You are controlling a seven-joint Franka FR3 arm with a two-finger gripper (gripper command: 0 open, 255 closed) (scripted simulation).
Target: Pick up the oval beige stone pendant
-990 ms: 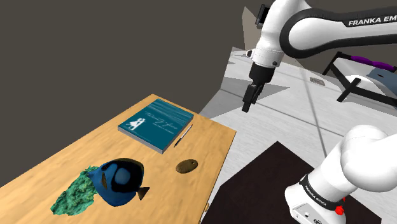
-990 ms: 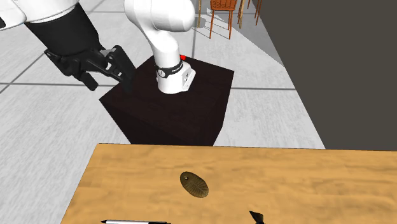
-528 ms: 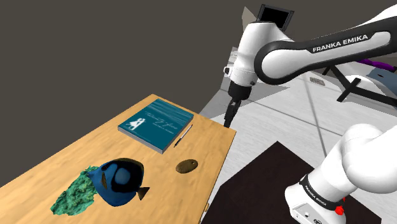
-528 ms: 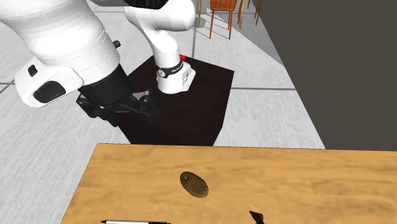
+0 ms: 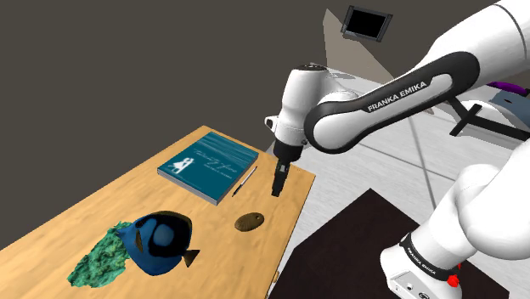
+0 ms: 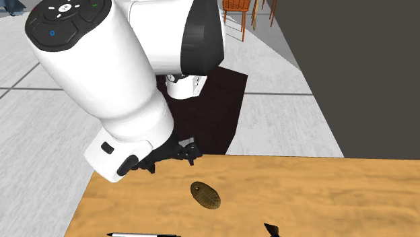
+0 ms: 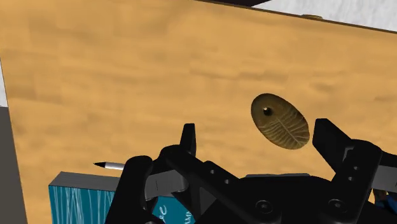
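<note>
On table (image 5: pixel 102 200), near its edge: pendant (image 5: pixel 248 222), oval, brown, flat. Gripper (image 5: pixel 277 188) hovers above, slightly aside, fingers apart, empty. Best centred overhead, then lowered straddling the short axis.

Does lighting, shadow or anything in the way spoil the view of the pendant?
Shoulder view: even light, no glare; the pendant reads plainly on the wooden table. Second exterior view: the white arm covers the upper left, but not the pendant. Wrist view: pendant evenly lit.
</note>
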